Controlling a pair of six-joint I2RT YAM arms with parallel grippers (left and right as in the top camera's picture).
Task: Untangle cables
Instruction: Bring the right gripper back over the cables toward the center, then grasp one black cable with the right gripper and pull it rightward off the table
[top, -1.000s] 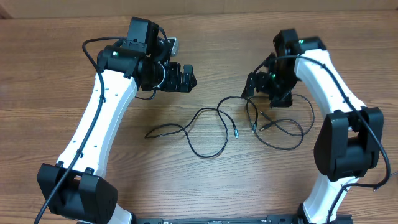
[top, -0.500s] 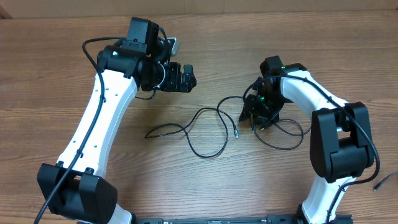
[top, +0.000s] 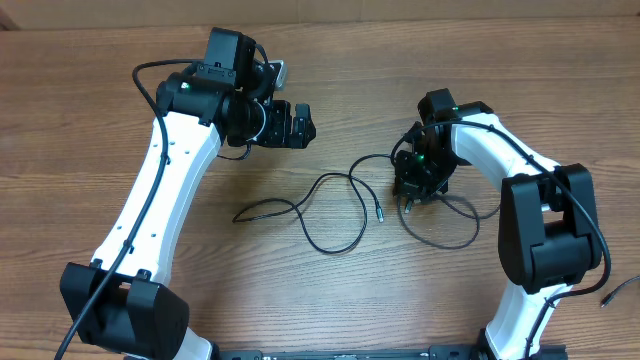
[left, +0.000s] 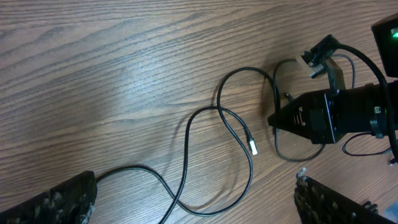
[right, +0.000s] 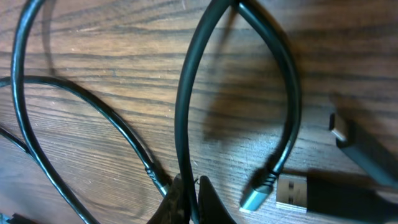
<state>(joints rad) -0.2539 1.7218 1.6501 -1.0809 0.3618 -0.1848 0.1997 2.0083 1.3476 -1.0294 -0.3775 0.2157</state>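
- The right gripper (top: 412, 192) is pressing down on the table (top: 100, 120) near the middle of the cables (top: 349, 176). Its jaws are pinched fully together on one thin black strand, which the right wrist view is showing as one side of a narrow loop rising from between the tips.
- The left gripper (top: 298, 124) is hanging spread wide and empty over the far side of the table, well apart from the cords and touching nothing.
- The cables are lying flat on the wood between the two arms, in loose open loops rather than a tight clump. Their long axis is running left to right across the table.
- A silver-tipped plug (left: 253, 148) is resting near the middle of the loops, while a USB plug (right: 292, 190) is lying just beside the pinched strand, close to the right jaws.
- The next move is turning on where the slack lies: one cable is trailing away to the left of the right gripper, with the other looping away to its right. A pull to the right or straight up would likely be drawing the strand out along the tangle's own length.
- The closed bend at the left end is lying nearer the left arm, which looks better placed for pinning or lifting that end. Whether the held strand belongs to the same cord as that bend cannot be told from these views.
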